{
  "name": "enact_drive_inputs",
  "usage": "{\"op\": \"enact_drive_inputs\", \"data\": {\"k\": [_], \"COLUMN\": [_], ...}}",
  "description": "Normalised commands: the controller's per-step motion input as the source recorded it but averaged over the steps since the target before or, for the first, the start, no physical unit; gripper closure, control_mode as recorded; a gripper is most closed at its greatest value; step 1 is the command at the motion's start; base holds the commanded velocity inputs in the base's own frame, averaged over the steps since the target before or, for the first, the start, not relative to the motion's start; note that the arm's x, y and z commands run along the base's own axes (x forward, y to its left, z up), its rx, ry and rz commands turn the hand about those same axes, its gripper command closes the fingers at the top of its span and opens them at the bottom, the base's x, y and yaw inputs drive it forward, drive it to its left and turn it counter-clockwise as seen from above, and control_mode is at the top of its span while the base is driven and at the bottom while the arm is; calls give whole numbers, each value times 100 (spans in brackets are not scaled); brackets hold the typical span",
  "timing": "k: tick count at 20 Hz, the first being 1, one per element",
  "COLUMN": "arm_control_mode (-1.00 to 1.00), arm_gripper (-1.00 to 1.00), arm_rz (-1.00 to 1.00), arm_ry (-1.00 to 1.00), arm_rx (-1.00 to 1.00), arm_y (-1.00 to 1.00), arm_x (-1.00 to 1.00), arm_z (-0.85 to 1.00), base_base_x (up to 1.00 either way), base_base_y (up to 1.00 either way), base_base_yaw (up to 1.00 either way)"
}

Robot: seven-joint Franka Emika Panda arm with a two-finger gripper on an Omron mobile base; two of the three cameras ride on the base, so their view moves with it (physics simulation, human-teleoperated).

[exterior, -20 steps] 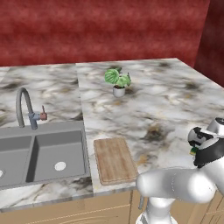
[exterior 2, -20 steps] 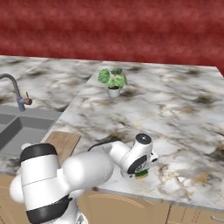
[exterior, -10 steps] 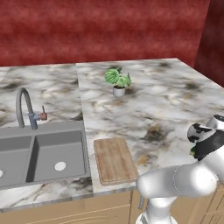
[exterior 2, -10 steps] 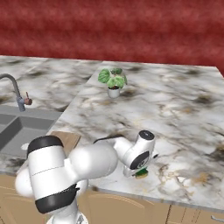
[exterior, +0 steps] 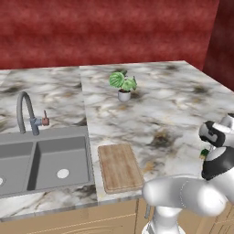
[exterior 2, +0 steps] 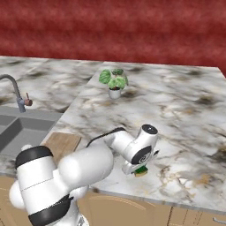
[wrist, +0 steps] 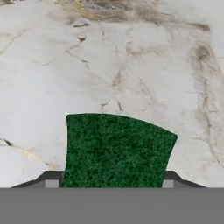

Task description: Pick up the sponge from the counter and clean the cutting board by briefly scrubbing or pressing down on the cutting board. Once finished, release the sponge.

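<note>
The pincer (wrist: 109,183) held the small dark green sponge (wrist: 116,151) just off the marble worktop (wrist: 131,65), fingers (wrist: 51,183) either side. Pick-up step; next prob. carry to the light-brown wooden cutting board (exterior: 119,167).

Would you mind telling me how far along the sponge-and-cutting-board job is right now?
Done: the tool has reached the sponge, one fingertip on each side. In hand: the lift, with the sponge just off the counter. Left: carrying it to the board, scrubbing the bare cutting board, then releasing.
</note>
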Motion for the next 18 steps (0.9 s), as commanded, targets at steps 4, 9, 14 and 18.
{"op": "enact_drive_inputs", "data": {"k": [4,9,14,18], "arm_control_mode": [-100,-100,-100,-100], "arm_gripper": [100,100,100,100], "arm_rz": [4,16,19,20], "arm_ry": [17,15,7,5], "arm_rx": [0,0,0,1], "arm_y": [89,99,87,84], "arm_x": [0,0,-7,-10], "arm_z": [43,8,-4,-6], "base_base_x": [0,0,0,0], "base_base_y": [0,0,0,0], "base_base_yaw": [0,0,0,0]}}
